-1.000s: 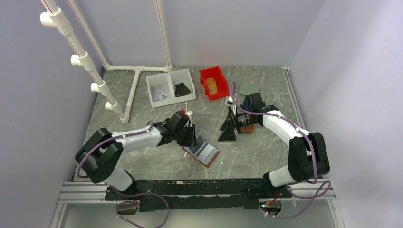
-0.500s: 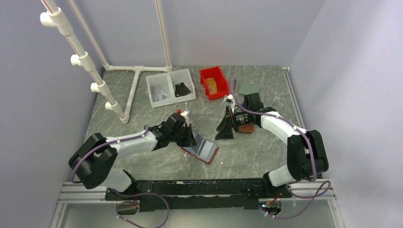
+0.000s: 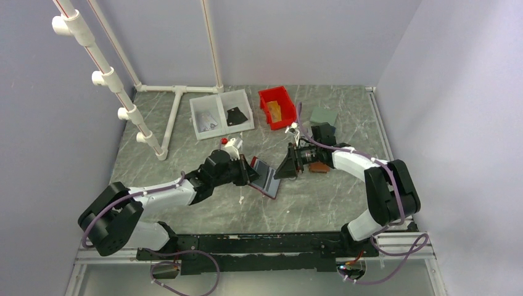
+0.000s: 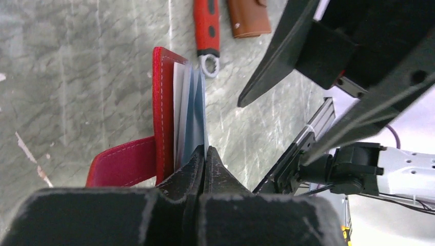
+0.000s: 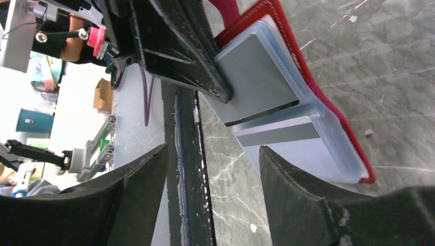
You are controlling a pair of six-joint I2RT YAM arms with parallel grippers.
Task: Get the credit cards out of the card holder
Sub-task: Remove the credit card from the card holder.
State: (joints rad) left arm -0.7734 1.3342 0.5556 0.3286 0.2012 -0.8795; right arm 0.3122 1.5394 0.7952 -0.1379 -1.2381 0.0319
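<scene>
the left gripper (image 4: 204, 154) is clamped shut on an edge of the card holder (image 3: 266, 177), which stands tilted on the table between the arms, pockets facing the right gripper (image 5: 213, 148). that gripper's jaws gape around nothing, just beside the grey credit cards (image 5: 256, 77) seated in their pockets. the pinch looks thin: tugging a card could drag the holder loose, and the left finger lying over the upper card may block it. farther back, the red bin (image 3: 271, 91) holds a tan-orange flat piece. the white tray (image 3: 216, 95) has a pale item in one compartment and a dark one in the other.
</scene>
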